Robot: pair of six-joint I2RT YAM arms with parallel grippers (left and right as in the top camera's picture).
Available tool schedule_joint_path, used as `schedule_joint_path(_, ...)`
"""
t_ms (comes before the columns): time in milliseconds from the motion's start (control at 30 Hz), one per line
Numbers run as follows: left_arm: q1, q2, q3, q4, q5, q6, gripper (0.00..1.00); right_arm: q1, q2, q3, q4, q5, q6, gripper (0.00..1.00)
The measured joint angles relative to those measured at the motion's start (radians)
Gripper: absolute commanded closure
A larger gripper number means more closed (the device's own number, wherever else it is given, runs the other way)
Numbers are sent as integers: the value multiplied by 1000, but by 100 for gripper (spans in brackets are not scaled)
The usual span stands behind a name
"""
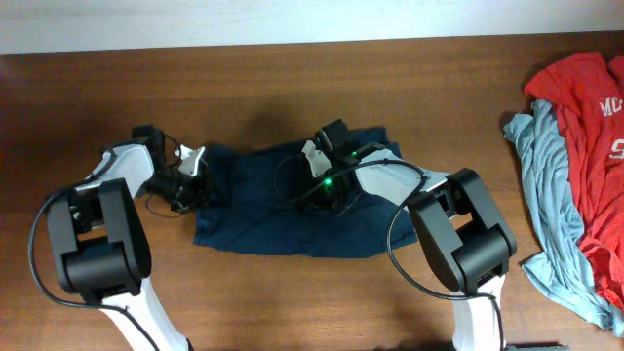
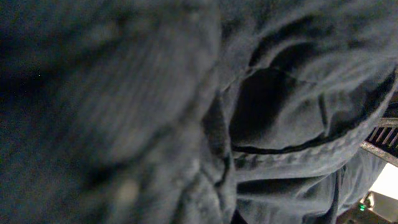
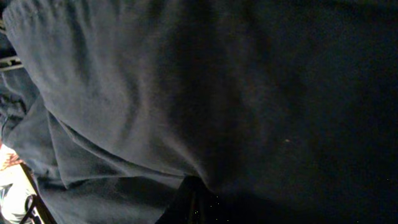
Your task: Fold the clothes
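A dark navy garment (image 1: 283, 226) lies crumpled in the middle of the wooden table. My left gripper (image 1: 192, 182) is at its left edge and looks shut on the cloth. My right gripper (image 1: 327, 185) is at the garment's upper middle, where the fabric bunches up. The left wrist view is filled with navy fabric (image 2: 280, 137), folds and a seam very close to the lens, and the fingers are hidden. In the right wrist view the fabric (image 3: 155, 93) drapes down and gathers at a dark fingertip (image 3: 193, 199) at the bottom edge.
A pile of other clothes lies at the right edge of the table: a red shirt (image 1: 585, 107) on top of a light blue garment (image 1: 551, 185). Bare wood (image 1: 292, 88) runs behind the navy garment. Both arm bases stand at the front.
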Motion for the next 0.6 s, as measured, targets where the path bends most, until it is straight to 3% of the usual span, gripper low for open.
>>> schedule_joint_path(300,-25,4,146,-249,-232,-97,99,-35,-16,-8,-40,-47,-1,96)
schedule_joint_path(600,-37,-34,352,-445,-519,-174,99,-166,-263,-21,-121,66,-5,96)
